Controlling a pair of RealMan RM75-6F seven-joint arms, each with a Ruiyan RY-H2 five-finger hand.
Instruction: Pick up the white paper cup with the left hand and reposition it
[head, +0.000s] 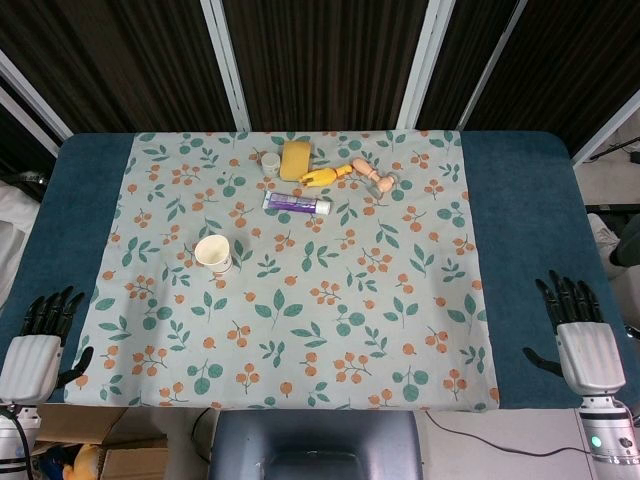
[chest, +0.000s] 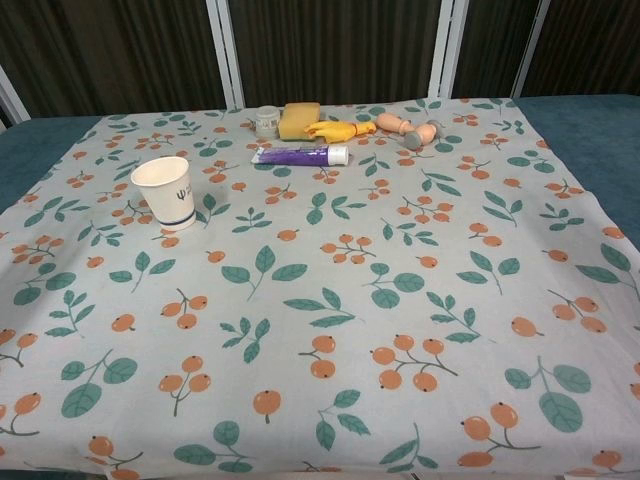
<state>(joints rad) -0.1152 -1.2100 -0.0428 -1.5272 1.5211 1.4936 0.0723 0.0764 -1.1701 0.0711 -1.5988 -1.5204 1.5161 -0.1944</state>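
A white paper cup stands upright on the leaf-and-berry patterned tablecloth. The left hand and right hand rest empty, fingers spread, at the near corners.

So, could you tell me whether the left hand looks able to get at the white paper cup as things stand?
Probably yes. The left hand rests open at the table's near left edge, and the white paper cup stands upright on the cloth with nothing lying between them.
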